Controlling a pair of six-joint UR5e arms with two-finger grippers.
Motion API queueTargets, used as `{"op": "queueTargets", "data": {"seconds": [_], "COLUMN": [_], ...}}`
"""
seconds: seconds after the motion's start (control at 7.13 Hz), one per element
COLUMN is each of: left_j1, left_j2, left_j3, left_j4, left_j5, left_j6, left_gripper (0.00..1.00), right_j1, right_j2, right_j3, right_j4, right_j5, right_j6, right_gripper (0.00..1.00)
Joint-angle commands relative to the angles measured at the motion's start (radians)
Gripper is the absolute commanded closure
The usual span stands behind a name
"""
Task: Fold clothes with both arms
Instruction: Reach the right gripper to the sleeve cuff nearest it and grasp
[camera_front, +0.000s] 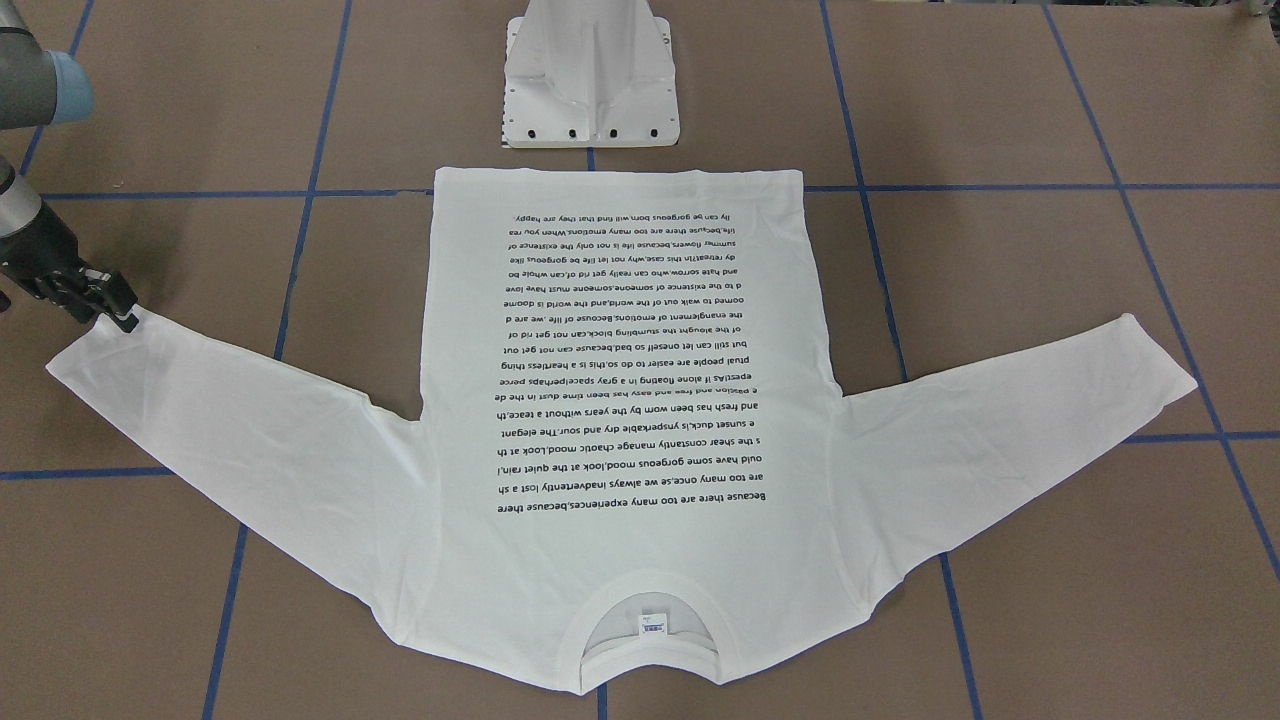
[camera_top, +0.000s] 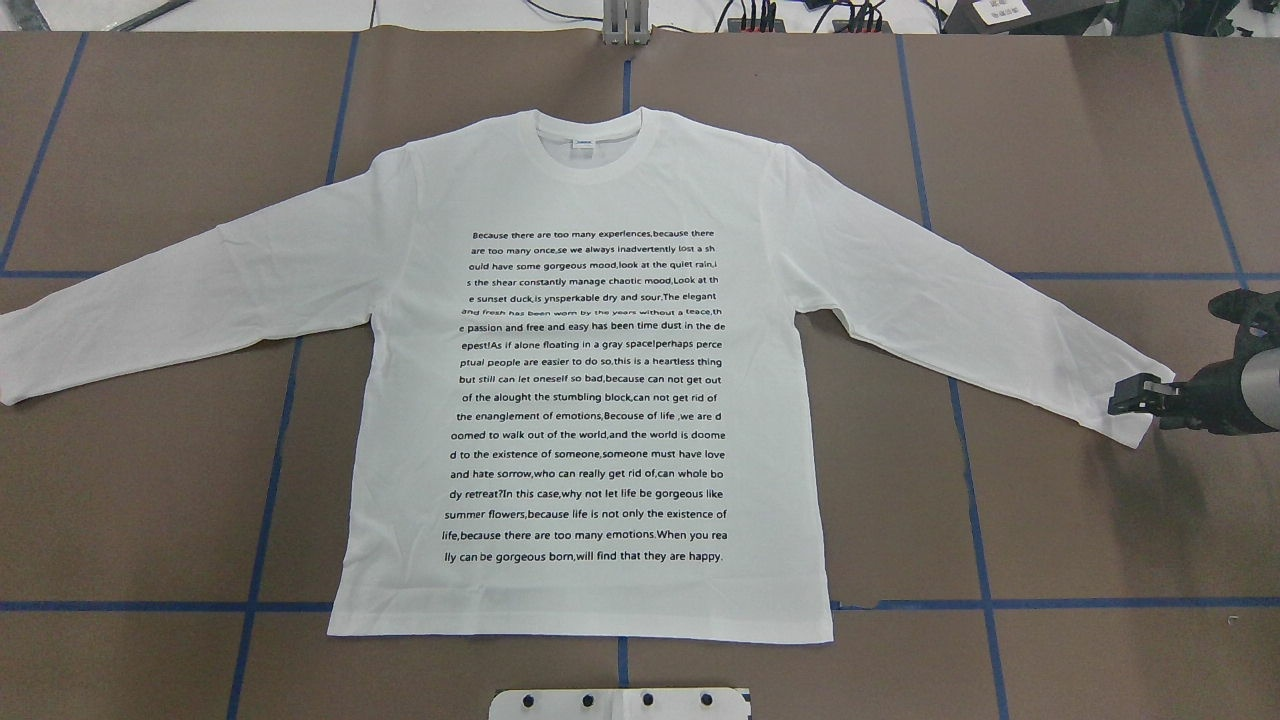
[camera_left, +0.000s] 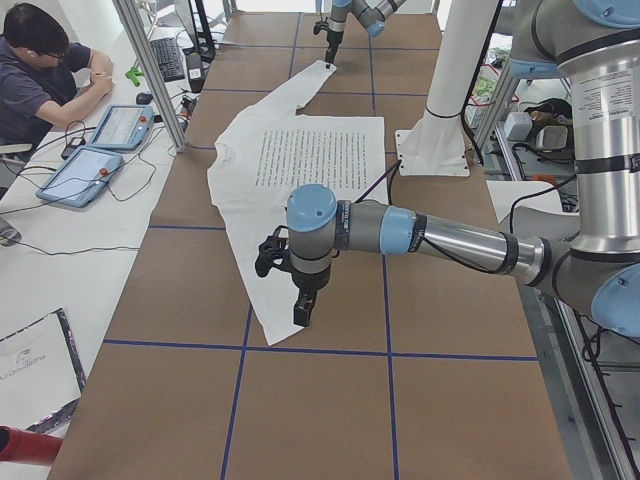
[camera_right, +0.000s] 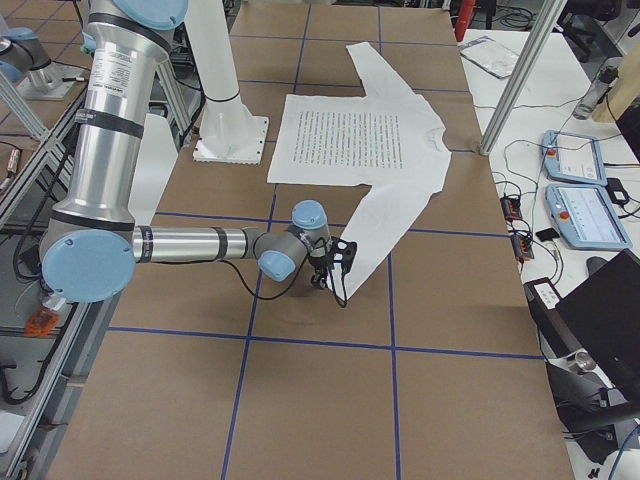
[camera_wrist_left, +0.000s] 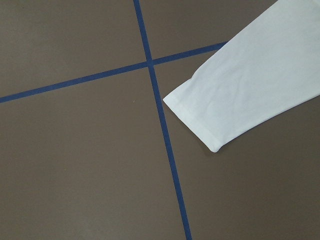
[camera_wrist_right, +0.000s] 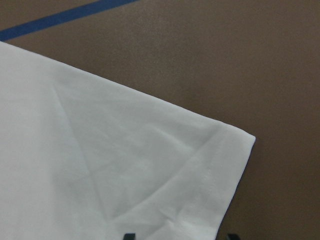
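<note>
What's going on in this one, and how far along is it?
A white long-sleeved T-shirt lies spread flat on the table, print side up, with nothing folded yet. The right gripper is at the right sleeve's cuff, jaws apart with the cuff edge between them. The left gripper hangs over the other sleeve's cuff; it is open.
</note>
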Motion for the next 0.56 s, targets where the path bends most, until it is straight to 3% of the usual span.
{"op": "queueTargets", "data": {"seconds": [0.0,0.14,0.28,0.42], "left_j1": [0.000,0.000,0.000,0.000], "left_j2": [0.000,0.000,0.000,0.001], "left_j3": [0.000,0.000,0.000,0.000], "left_j4": [0.000,0.000,0.002,0.000], "left_j5": [0.000,0.000,0.000,0.000], "left_j6": [0.001,0.001,0.001,0.001], "left_gripper": [0.00,0.00,0.00,0.00], "right_j1": [-0.002,-0.002,-0.005,-0.005], "right_j2": [0.000,0.000,0.003,0.003], "right_j3": [-0.010,-0.010,-0.010,-0.005], "right_j4": [0.000,0.000,0.002,0.002], "right_j5": [0.000,0.002,0.002,0.000], "right_j6": [0.000,0.006,0.053,0.061], "right_gripper": [0.43,0.57,0.92,1.00]}}
